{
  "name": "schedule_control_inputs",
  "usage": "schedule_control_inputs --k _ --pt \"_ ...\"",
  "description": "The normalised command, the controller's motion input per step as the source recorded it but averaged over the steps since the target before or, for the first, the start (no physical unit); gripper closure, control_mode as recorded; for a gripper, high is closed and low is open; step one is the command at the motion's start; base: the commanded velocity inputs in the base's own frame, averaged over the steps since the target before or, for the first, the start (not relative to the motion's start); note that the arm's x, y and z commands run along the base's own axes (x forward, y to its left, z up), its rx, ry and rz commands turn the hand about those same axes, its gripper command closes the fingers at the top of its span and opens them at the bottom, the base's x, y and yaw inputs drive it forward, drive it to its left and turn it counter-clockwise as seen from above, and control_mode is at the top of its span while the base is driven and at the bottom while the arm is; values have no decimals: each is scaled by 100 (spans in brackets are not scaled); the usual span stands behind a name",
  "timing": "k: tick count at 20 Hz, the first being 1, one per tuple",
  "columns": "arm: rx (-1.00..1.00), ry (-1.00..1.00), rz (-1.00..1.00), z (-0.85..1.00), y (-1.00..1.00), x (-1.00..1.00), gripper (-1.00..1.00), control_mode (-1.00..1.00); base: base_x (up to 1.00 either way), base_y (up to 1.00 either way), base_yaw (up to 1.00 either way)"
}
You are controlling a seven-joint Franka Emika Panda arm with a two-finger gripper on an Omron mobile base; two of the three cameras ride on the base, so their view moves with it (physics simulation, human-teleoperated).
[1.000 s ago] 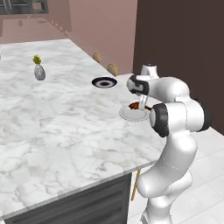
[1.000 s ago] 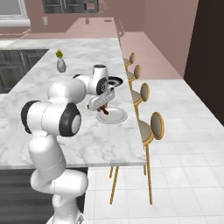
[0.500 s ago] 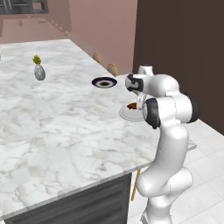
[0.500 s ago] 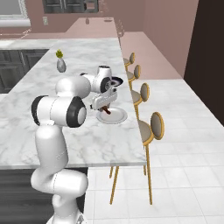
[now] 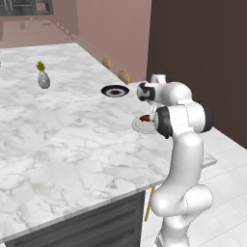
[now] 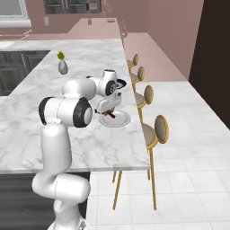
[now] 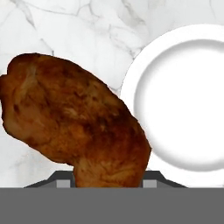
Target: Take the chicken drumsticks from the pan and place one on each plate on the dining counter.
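left base view: hovering the two-finger gripper (image 5: 144, 117) with a reddish-brown drumstick (image 5: 144, 117) over the pale round plate (image 5: 140, 125) on the white marble dining counter (image 5: 72, 135), dark black-rimmed plate (image 5: 115, 91) waiting bare
right base view: hanging just above that plate
hand view: clamping the drumstick, not yet plated

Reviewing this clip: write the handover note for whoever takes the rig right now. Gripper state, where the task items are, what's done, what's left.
Gripper: shut on the dark reddish-brown chicken drumstick, held over the long white marble dining counter.
Pale grey-white round plate: empty in the hand view, off to one side of the drumstick. The right base view puts the gripper just above this plate.
Dark black-rimmed round plate: farther along the counter; empty.
Done: one drumstick brought to the counter.
Left: release this drumstick on the pale plate; serve the dark plate if needed.
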Motion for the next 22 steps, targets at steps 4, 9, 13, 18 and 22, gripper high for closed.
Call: schedule_control_inputs --k 4,9,13,18,22 --pt "0 0 0 -31 0 12 100 -100 0 0 0" --pt "0 0 0 -20 0 30 100 -100 0 0 0" --pt "0 -1 0 -21 0 34 100 -100 0 0 0" --pt "0 -1 0 -13 0 29 100 -100 0 0 0" --pt "0 0 0 -11 -2 24 100 -100 0 0 0"
